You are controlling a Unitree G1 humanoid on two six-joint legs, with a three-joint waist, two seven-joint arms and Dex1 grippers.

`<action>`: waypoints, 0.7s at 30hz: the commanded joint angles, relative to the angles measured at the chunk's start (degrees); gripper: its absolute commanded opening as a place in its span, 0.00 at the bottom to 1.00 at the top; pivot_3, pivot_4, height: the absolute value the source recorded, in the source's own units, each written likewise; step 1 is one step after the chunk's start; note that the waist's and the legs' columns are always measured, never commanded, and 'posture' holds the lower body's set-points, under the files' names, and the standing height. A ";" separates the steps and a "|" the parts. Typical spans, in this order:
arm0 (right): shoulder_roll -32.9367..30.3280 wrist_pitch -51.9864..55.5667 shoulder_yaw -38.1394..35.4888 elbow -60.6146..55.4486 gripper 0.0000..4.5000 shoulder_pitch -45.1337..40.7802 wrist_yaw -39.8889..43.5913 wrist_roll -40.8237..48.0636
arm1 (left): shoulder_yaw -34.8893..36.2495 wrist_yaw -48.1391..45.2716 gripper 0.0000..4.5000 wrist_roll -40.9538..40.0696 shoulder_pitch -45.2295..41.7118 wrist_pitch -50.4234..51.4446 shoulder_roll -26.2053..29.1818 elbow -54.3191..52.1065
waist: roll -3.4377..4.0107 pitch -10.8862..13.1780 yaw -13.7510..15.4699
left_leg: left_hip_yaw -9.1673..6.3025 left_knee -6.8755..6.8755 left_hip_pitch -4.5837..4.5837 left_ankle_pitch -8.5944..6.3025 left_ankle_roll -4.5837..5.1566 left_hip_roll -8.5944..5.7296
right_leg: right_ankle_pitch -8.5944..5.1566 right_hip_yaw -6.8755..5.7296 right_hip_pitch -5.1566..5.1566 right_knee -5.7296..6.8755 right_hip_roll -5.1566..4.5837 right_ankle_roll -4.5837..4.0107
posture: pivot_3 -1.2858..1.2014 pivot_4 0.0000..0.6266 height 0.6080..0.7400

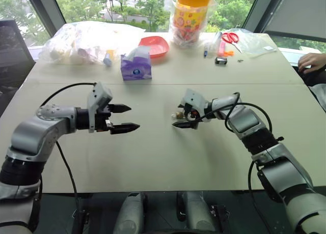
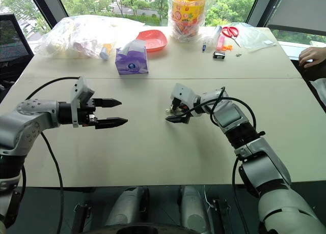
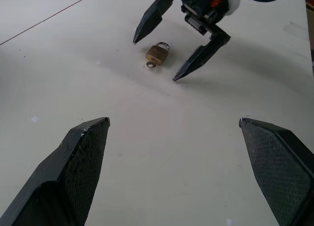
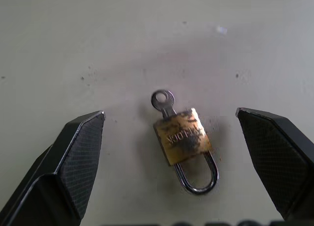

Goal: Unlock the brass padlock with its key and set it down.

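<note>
The brass padlock (image 4: 182, 136) lies flat on the pale table (image 1: 153, 157), its silver shackle closed. The key (image 4: 163, 99) sticks out of the lock body's far end. My right gripper (image 4: 170, 113) hovers just above the padlock, open, with one finger on each side and touching nothing. In the left wrist view the padlock (image 3: 157, 53) lies between those spread fingers (image 3: 198, 59). My left gripper (image 1: 134, 117) is open and empty, held above the table some way to the left of the lock and pointing toward it.
At the table's far side stand a purple tissue box (image 1: 136, 66), a red bowl (image 1: 154, 45), a yellow-lidded jar (image 1: 191, 15), plastic bags (image 1: 86, 40), scissors (image 1: 230, 37) and a small black object (image 1: 220, 60). A person's hand (image 1: 311, 61) rests at the right edge.
</note>
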 commanded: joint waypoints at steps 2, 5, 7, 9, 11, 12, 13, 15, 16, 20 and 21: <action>1.01 -0.75 -1.13 3.64 1.00 -2.56 3.42 -1.02 | 3.69 2.02 0.98 -1.38 1.44 0.67 -0.45 -3.57 | 0.00 0.00 -0.11 | -0.01 0.01 0.02 0.00 0.00 0.00 | 0.00 -0.01 0.00 0.05 0.00 0.00 | 0.52 0.24 1.00; 1.49 -1.41 -1.45 6.07 1.00 -3.14 4.46 -1.93 | 4.08 2.42 0.98 -1.28 2.11 0.86 -0.69 -4.18 | 0.00 0.00 -0.30 | -0.01 0.01 0.11 0.01 -0.01 0.00 | 0.00 0.00 0.05 0.12 0.00 -0.01 | 0.52 0.24 1.00; 1.82 -2.16 -1.64 7.24 0.94 -3.28 4.77 -2.63 | 4.16 2.58 0.99 -1.26 2.21 0.97 -0.77 -4.32 | 0.00 0.00 -0.58 | -0.02 0.01 0.15 0.01 -0.01 0.00 | -0.01 0.00 0.09 0.13 0.00 -0.01 | 0.52 0.24 1.00; 2.10 -2.39 -1.66 7.75 0.82 -3.23 5.29 -3.02 | 4.10 2.85 0.99 -1.23 2.14 1.13 -0.95 -4.47 | 0.00 0.00 -0.75 | -0.02 0.01 0.16 0.01 -0.01 0.00 | 0.00 0.00 0.10 0.14 0.00 -0.01 | 0.52 0.24 1.00; 2.26 -2.34 -1.60 7.80 0.59 -2.96 5.77 -3.47 | 3.89 3.07 0.99 -1.20 1.91 1.31 -1.17 -4.62 | 0.00 -0.01 -0.79 | -0.02 0.01 0.16 0.01 -0.02 0.00 | 0.00 0.00 0.10 0.16 0.00 0.00 | 0.52 0.24 1.00; 2.36 -2.34 -1.61 7.79 0.50 -2.78 5.80 -3.72 | 3.71 3.05 0.99 -1.18 1.67 1.35 -1.25 -4.61 | 0.00 -0.01 -0.82 | -0.02 0.02 0.17 0.01 -0.02 0.00 | 0.00 0.00 0.10 0.17 0.00 0.00 | 0.52 0.24 1.00; 2.45 -2.38 -1.70 7.75 0.37 -2.64 5.77 -3.92 | 3.58 3.03 0.99 -1.18 1.42 1.39 -1.32 -4.55 | 0.00 -0.01 -0.84 | -0.02 0.02 0.19 0.01 -0.02 0.00 | 0.00 0.00 0.10 0.19 0.00 0.00 | 0.52 0.24 1.00; 2.69 -2.42 -2.15 7.42 0.16 -2.41 5.38 -4.21 | 3.42 2.91 0.99 -1.19 0.91 1.46 -1.49 -4.23 | 0.00 -0.01 -0.86 | -0.02 0.02 0.21 0.01 -0.02 0.00 | 0.00 0.00 0.10 0.22 0.00 0.00 | 0.52 0.24 1.00; 2.81 -2.43 -2.40 7.27 0.15 -2.34 5.19 -4.37 | 3.40 2.85 0.99 -1.15 0.75 1.47 -1.56 -4.09 | 0.00 -0.01 -0.86 | -0.02 0.02 0.22 0.01 -0.02 0.00 | 0.00 0.00 0.10 0.25 0.00 0.00 | 0.52 0.24 1.00; 2.85 -10.48 -4.77 1.39 0.15 -0.97 0.25 -5.75 | 2.66 2.37 0.99 -1.88 -3.10 1.04 -5.61 1.76 | 0.01 -0.01 -0.70 | -0.02 0.05 0.26 0.03 -0.05 -0.01 | -0.01 0.00 0.10 0.38 0.00 -0.01 | 0.52 0.24 1.00; 2.78 -12.57 -5.22 -0.36 0.15 -0.58 -0.93 -6.22 | 2.71 2.08 0.99 -2.19 -4.13 1.10 -6.76 3.51 | 0.01 -0.01 -0.69 | -0.03 0.09 0.26 0.04 -0.07 -0.02 | -0.02 0.00 0.09 0.48 -0.01 0.01 | 0.52 0.24 1.00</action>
